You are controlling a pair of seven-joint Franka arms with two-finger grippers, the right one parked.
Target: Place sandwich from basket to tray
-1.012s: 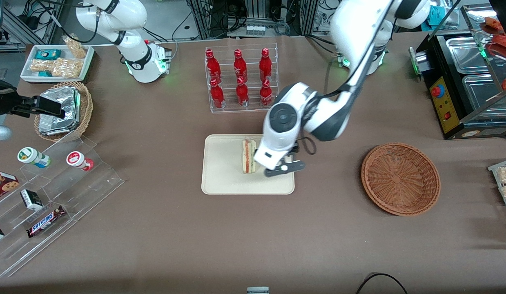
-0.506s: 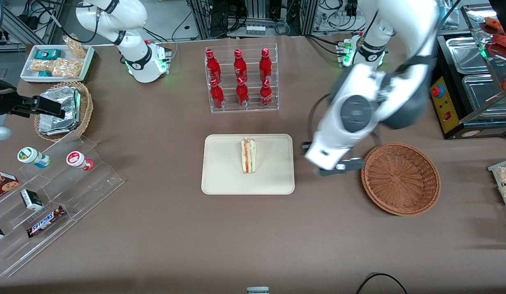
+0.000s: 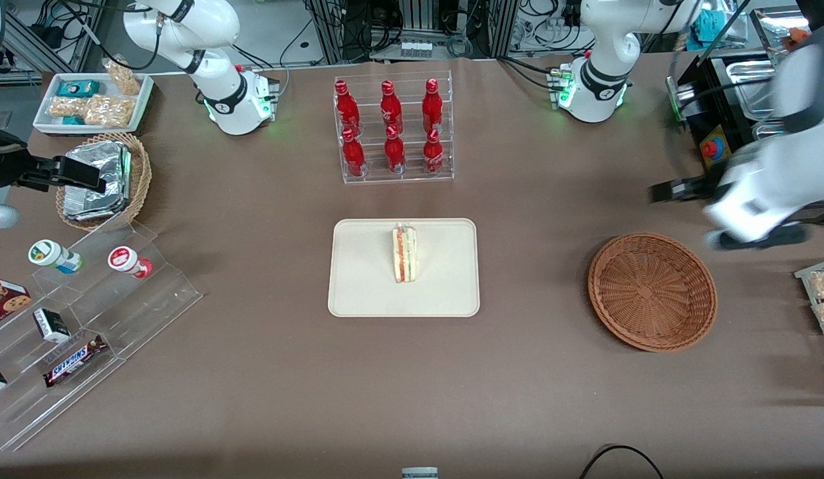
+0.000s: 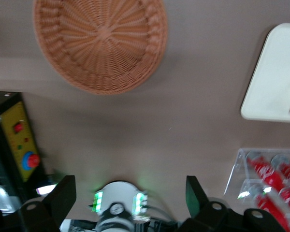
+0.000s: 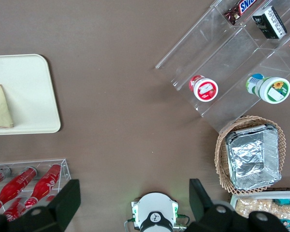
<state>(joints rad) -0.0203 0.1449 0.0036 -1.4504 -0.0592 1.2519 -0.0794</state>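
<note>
The sandwich stands on the tray, near the tray's middle, with its layered cut face turned up toward the front camera. The basket lies well apart from it, toward the working arm's end of the bench, and nothing is seen inside it — so the task looks done, as far as I can judge.

The sandwich is probably light and soft. The bread would give under pressure and the clear wrap may be slippery, so a strong squeeze could crush it or make the filling slide. If it had to be taken again, I would hold it across the two flat bread faces, low on the wedge where it is widest, with gentle force.

The gripper is above the bench, beside the basket and at the working arm's end. In the wrist view its two fingers stand wide apart, and nothing is between them.

Some things are hard to make out. In the front view the arm is a pale smear and the gripper cannot be read there. In the left wrist view the tray is cut by the picture's edge and only a small corner of the sandwich shows. The wrap itself is hardly visible in any view.
</note>
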